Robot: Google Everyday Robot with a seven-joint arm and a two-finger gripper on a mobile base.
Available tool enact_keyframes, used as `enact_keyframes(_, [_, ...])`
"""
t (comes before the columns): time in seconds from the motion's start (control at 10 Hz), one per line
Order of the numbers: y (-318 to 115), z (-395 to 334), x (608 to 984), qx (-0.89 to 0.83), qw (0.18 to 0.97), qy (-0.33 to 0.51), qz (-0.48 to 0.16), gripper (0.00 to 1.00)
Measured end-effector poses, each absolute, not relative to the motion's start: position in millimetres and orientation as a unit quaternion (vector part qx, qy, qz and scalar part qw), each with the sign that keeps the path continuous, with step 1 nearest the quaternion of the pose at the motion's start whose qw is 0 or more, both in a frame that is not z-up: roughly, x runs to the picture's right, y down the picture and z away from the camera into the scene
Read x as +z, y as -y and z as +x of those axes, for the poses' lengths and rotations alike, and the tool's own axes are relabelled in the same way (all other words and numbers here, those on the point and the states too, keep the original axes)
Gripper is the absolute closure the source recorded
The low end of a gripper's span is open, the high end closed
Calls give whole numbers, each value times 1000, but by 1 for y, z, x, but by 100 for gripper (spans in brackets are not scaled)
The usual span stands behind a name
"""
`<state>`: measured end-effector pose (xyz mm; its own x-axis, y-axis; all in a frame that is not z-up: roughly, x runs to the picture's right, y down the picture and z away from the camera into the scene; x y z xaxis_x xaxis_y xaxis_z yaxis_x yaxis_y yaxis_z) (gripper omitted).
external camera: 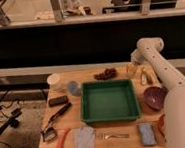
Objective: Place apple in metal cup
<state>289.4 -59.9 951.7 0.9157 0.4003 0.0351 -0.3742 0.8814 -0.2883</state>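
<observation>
My gripper hangs at the back right corner of the table, at the end of the white arm that reaches in from the lower right. Right below it stands a small pale-grey metal cup, partly covered by the gripper. I cannot make out a round yellow-orange apple anywhere; it may be hidden by the gripper. A small yellowish elongated thing lies just right of the cup.
A green tray fills the table's middle. A dark brown cluster lies behind it, a white cup and a grey-blue round object to its left, a purple bowl to its right. Tools, a cloth, a fork and a sponge lie along the front.
</observation>
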Motion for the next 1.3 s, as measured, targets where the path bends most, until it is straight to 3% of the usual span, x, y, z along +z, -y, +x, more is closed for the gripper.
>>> enact_keyframes(1.3, [64,302,948,218,966,37,-131,20])
